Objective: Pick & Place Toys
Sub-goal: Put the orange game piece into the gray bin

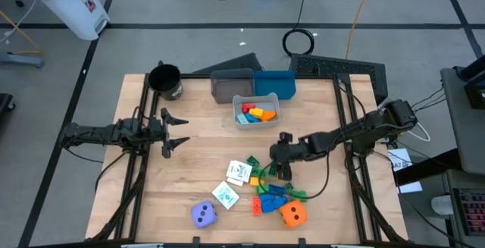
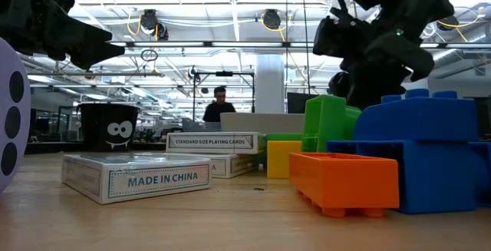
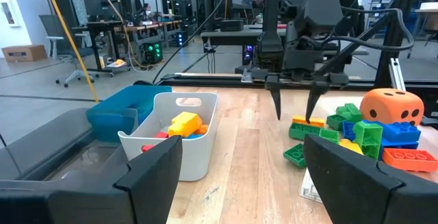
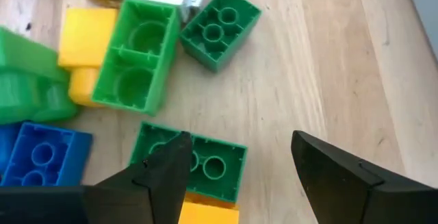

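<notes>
step: reaching for a block | my right gripper point(image 1: 282, 174) spread, empty, over green block point(image 4: 189, 157) in near-right toy pile | left gripper point(image 1: 168, 132) spread, waiting left | next: descend, pinch

We read "MADE IN CHINA" on the side of the nearest white card box point(image 2: 136, 177) lying on the desk point(image 2: 230, 220). Behind it, a second white box point(image 2: 212, 141) carries "STANDARD SIZE PLAYING CARDS" along its edge. We cannot make out any other wording, on the blocks or elsewhere.
</notes>
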Controlling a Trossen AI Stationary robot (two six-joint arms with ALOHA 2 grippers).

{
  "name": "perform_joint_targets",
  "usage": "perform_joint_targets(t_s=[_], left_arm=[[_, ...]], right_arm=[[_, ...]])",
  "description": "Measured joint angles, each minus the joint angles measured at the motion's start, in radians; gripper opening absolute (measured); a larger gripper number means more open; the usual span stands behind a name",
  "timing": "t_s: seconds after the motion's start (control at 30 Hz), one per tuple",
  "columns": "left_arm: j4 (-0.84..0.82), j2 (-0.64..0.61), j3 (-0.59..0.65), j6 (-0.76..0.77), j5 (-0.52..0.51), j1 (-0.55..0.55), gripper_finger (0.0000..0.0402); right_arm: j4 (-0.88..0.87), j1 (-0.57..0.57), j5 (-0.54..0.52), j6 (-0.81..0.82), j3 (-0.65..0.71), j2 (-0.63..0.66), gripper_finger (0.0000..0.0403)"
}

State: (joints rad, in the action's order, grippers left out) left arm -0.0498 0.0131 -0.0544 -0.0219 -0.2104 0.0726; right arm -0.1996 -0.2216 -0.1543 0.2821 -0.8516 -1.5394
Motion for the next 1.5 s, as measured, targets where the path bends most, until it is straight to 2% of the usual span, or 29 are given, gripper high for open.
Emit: perform_joint_targets(t_s=[0.1,0.23,0.3,0.5,0.63,0.83,1.2,1.37,1.5], left_arm=[[0.0,0.0,0.0,0.0,0.0,0.0,0.031],[0.0,0.0,0.0,0.0,0.0,0.0,0.031],[0.0,0.0,0.0,0.0,0.0,0.0,0.031],[0.0,0.0,0.0,0.0,0.0,0.0,0.031],[0.0,0.0,0.0,0.0,0.0,0.0,0.031],[0.0,0.0,0.0,0.0,0.0,0.0,0.031],[0.0,0.0,0.0,0.0,0.0,0.0,0.031],[0.0,0.0,0.0,0.0,0.0,0.0,0.031],[0.0,0.0,0.0,0.0,0.0,0.0,0.031]], right_arm=[[-0.032,-0.003,0.016,-0.02,0.0,0.0,0.0242],[-0.069,-0.026,0.148,-0.057,0.0,0.0,0.0242],[-0.065,-0.036,0.178,-0.059,0.0,0.0,0.0242],[-0.101,-0.073,0.183,-0.074,0.0,0.01,0.0242],[-0.155,-0.086,0.181,-0.003,0.0,0.031,0.0242],[-0.158,-0.093,0.184,0.192,0.0,0.048,0.0235],[-0.19,-0.114,0.181,0.253,-0.003,-0.004,0.0214],[-0.207,-0.099,0.103,0.162,-0.004,-0.007,0.0205],[-0.211,-0.085,-0.071,0.033,-0.001,-0.012,0.0196]])
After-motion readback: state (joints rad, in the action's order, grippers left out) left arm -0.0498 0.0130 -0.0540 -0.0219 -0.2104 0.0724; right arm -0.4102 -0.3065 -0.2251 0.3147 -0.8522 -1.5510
